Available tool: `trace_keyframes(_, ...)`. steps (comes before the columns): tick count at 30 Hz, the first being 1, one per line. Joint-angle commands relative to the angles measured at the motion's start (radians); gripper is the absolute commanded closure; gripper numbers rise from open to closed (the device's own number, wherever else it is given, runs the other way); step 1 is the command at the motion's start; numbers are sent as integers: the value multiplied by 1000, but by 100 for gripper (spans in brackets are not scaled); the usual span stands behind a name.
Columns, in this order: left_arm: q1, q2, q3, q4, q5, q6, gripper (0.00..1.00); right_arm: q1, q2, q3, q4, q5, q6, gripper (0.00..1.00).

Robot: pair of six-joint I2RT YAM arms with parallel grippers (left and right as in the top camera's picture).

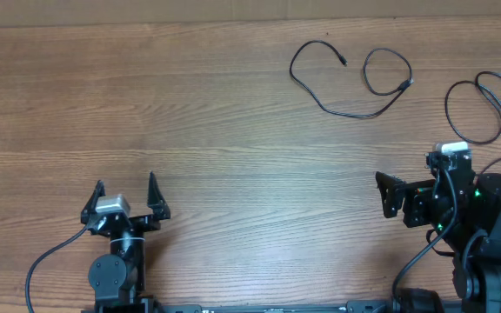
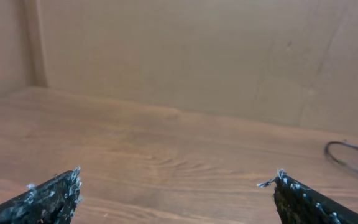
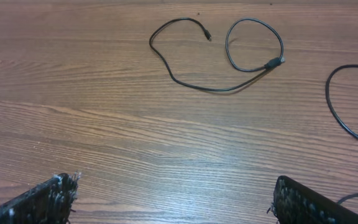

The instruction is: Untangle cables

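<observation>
The cables lie at the far right of the table (image 1: 216,130): one cable (image 1: 348,111) is spread out on its own in two open loops, and a second bundle (image 1: 485,109) sits just right of it near the table's edge, its strands crossing one another. The first looks already free; the bundle seems to be the part not yet sorted, though how many cords are in it is too small to tell. The right gripper (image 1: 381,193) is nearer, short of both, its fingers spread wide and empty. The left gripper (image 1: 127,189) sits well apart at the near left, fingers likewise spread wide and holding nothing. My judgement is that this is a pause between grasps, and the next move calls for the right arm to reach out to the crossed bundle and pinch a single strand. The overhead view alone shows most of the bundle and both arms. The right wrist view shows the free cable's plug ends clearly but only one curve of the bundle. The left wrist view catches just a sliver of cable at its right edge.
</observation>
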Motion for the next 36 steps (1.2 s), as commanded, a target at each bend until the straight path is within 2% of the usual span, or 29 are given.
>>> trace_keyframes(1,-2,-26,-4,-48,-42,42,0,6,-3,-1,4,6,4,0)
trace_keyframes(4,-2,-34,-4,-117,-35,68,0,6,-3,-1,4,6,4,0)
trace_keyframes(9,-2,-35,-4,-123,56,209,0,6,-3,-1,4,6,4,0)
trace_keyframes(36,-2,-33,-4,-121,51,206,0,6,-3,-1,4,6,4,0)
